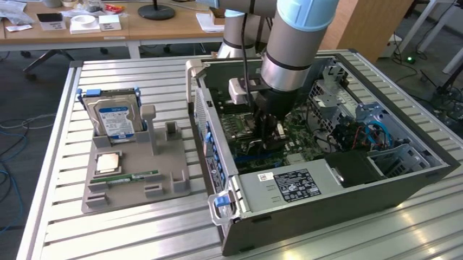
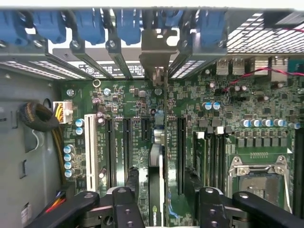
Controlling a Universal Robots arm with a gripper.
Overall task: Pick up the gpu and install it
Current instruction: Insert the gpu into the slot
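Pincer fingers [image 2: 124, 206], black and bolted, stand nearest the wrist camera, one on each side of the gpu [image 2: 156, 190]. The pincer [image 2: 162, 179] is spread wide. A visible gap separates each finger pad from the card, so nothing is gripped. The gpu stands upright on its long edge directly between the fingers, set into an expansion slot of the green motherboard [image 2: 128, 95]. Its silver end bracket [image 2: 156, 52] lies straight ahead of the fingertips, at the rear wall of the case, among the blue retaining latches [image 2: 90, 23]. Whether the card is pressed fully home cannot be told. Black slots run parallel to the card just beside each finger. A white slot [image 2: 89, 147] lies farther out on one side and the processor socket [image 2: 259, 175] farther out on the other.

In the exterior view the arm [image 1: 289, 54] reaches down into the open computer case [image 1: 304, 211], with the pincer low over the board. Well apart from the pincer, outside the case toward the exterior view's left, a grey holder [image 1: 170, 184] on the table [image 1: 108, 238] carries an upright hard drive [image 1: 114, 120], a processor [image 1: 108, 161] and a memory stick [image 1: 136, 176].
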